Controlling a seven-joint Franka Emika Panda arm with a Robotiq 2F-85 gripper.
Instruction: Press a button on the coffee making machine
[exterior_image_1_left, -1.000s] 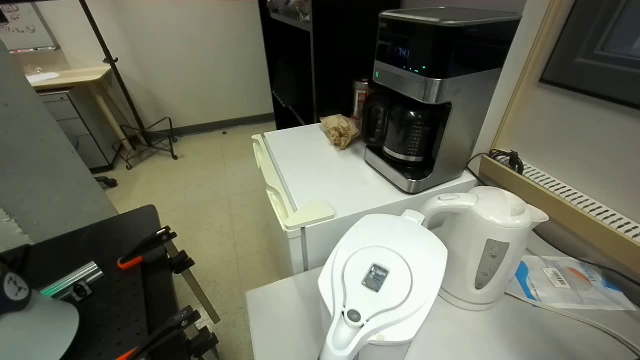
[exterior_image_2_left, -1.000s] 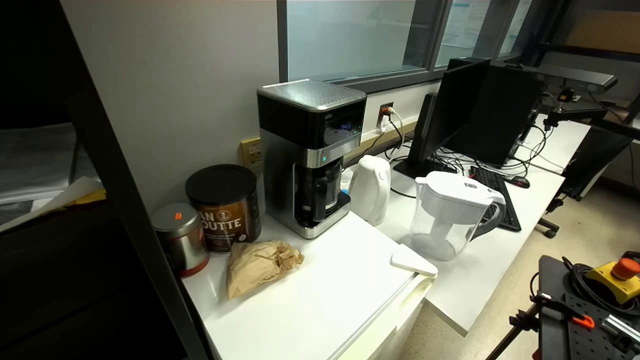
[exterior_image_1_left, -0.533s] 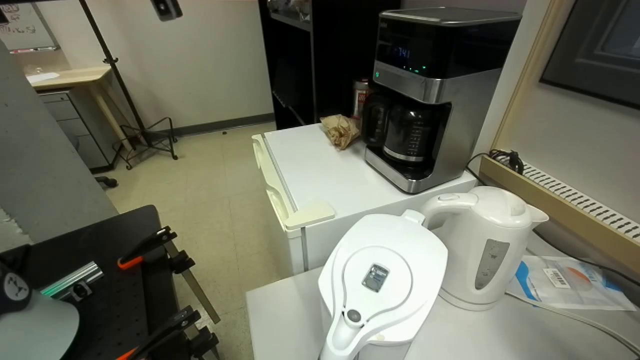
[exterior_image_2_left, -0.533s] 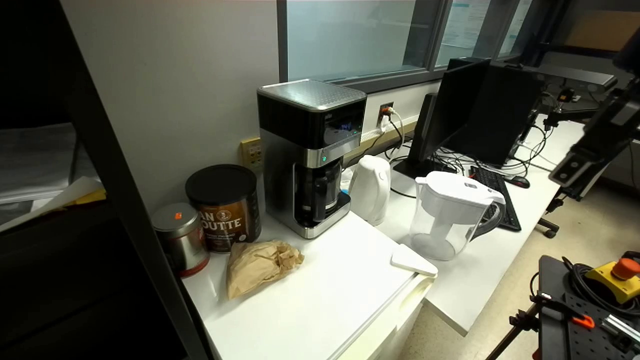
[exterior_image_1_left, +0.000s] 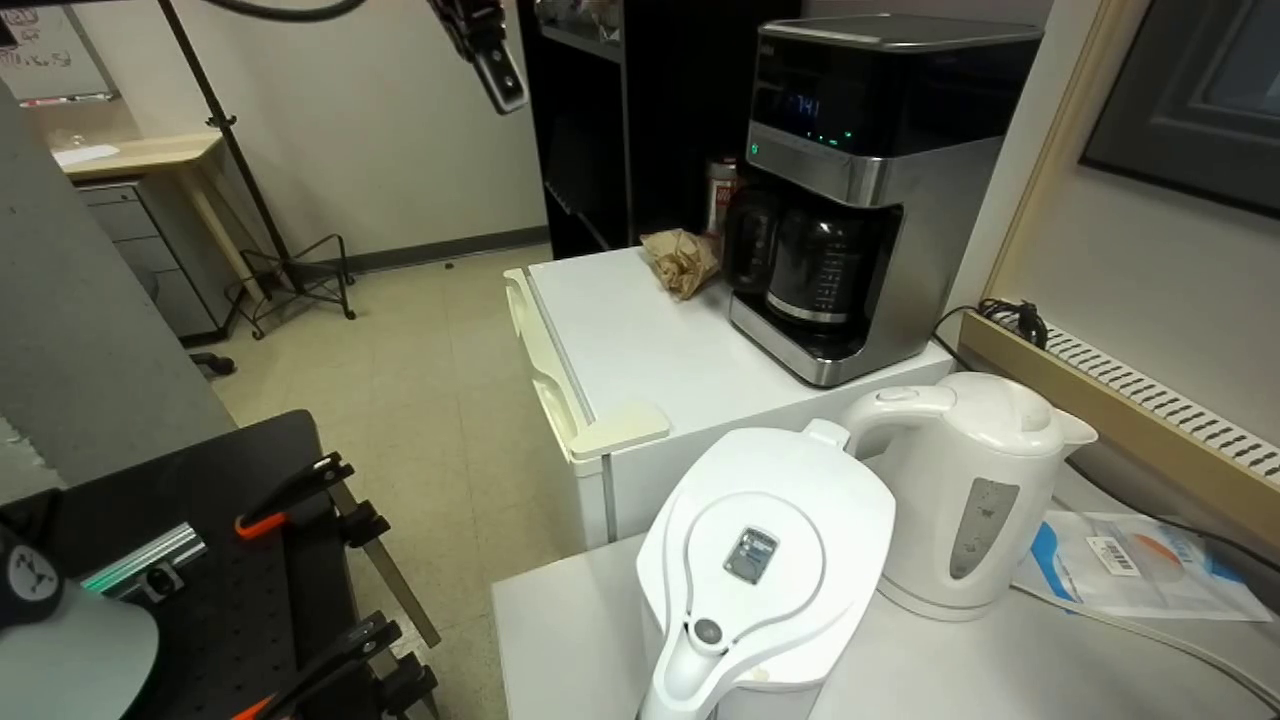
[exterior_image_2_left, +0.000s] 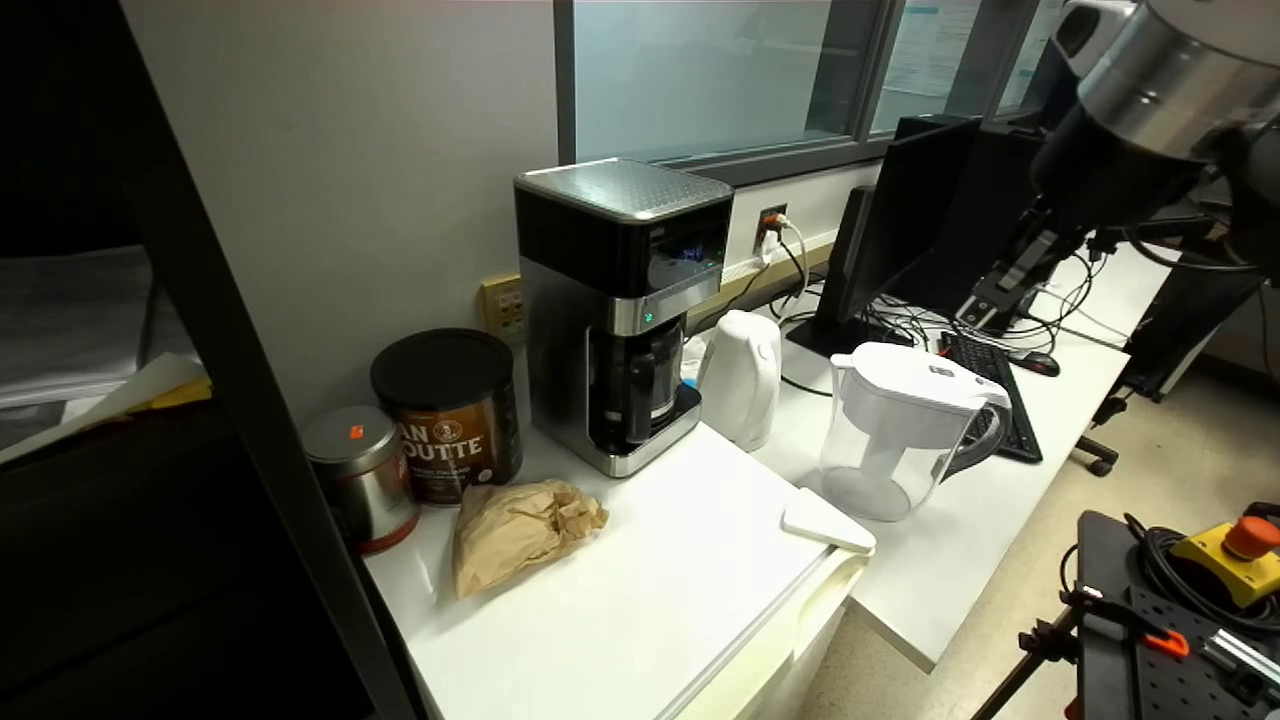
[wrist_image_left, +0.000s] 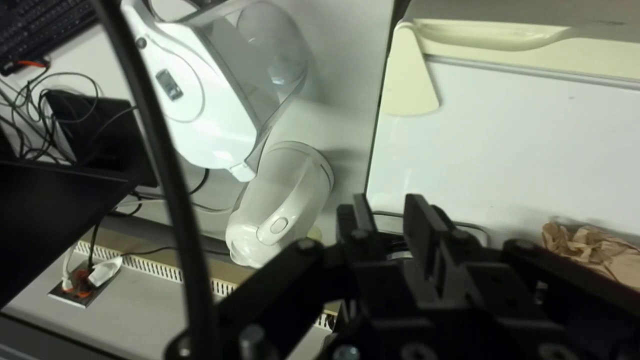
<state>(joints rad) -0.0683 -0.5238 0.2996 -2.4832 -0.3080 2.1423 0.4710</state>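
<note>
The gripper (wrist_image_left: 389, 206) hangs in mid-air, its jaws spread, a gap visible between the two tips in the wrist view. In an exterior view, taking 12 as the top of the frame, it lies at 3 o'clock from the coffee making machine (exterior_image_2_left: 630, 318), well apart from it. Outward from the gripper, between 3 and 4 o'clock from the machine, a white filter jug (exterior_image_2_left: 905, 430) stands upright on the white desk (exterior_image_2_left: 960, 530). Just past it, at 4 o'clock, stands a white electric kettle (exterior_image_2_left: 738, 385), also upright.

The machine stands upright on a white cabinet (exterior_image_2_left: 640, 570), with its dark carafe (exterior_image_2_left: 662, 380) seated inside. Blue digits (exterior_image_1_left: 803, 105) and a green light (exterior_image_1_left: 754, 149) show on its front in both exterior views. In the wrist view the gripper hides most of it.

Farther out, a crumpled paper bag (exterior_image_2_left: 520, 540) lies on the cabinet at 7 o'clock. A coffee can (exterior_image_2_left: 455, 440) and, farthest, a metal canister (exterior_image_2_left: 375, 490) stand at 8 o'clock.
</note>
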